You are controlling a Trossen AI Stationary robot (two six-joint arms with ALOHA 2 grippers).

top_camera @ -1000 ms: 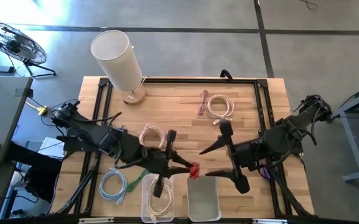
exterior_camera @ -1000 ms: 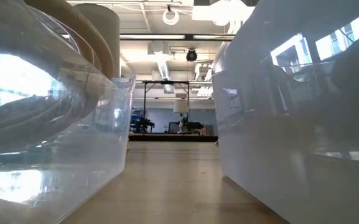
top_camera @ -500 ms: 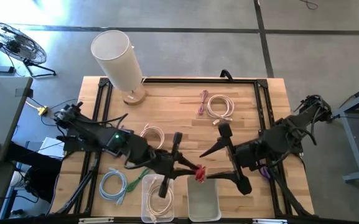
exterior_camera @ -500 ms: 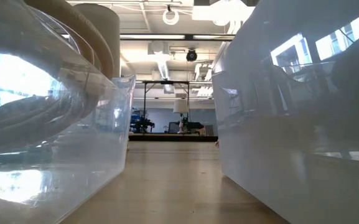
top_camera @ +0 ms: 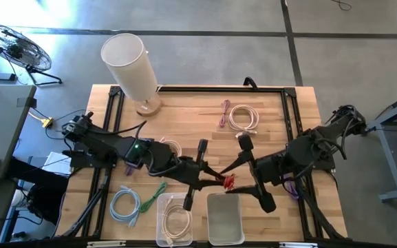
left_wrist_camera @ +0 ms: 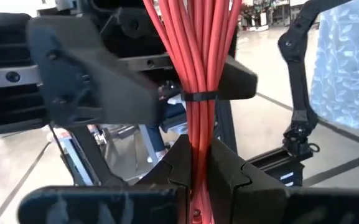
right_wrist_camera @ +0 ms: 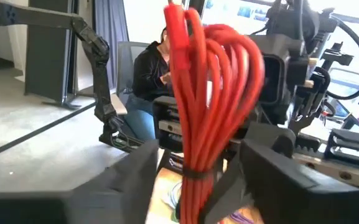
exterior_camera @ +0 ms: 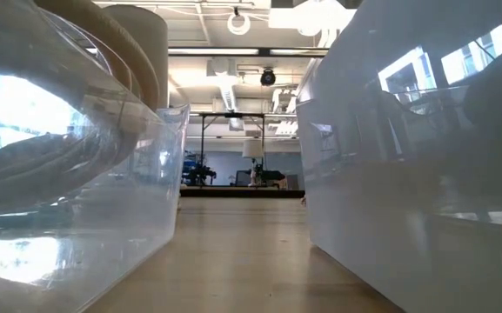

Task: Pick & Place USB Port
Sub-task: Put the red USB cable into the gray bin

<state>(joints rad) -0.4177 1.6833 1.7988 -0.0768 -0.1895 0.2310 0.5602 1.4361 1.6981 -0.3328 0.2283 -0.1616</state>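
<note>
Left pincer [top_camera: 220, 180] clamps the red cable bundle [top_camera: 229, 181] (zip-tied); right pincer [top_camera: 238, 182] straddles it, fingers apart

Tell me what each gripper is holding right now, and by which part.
Left gripper clamps the coiled red cable at one end of the bundle. Right gripper straddles the bundle's middle, not clearly gripping yet.

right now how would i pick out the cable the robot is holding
Look at the wooden table from above and find where the two dark arms meet, just above the two clear bins at its near edge. The left hand is shut on a tied bundle of cable there. It is the only red one; the other coils are cream, blue, green or purple.
</note>
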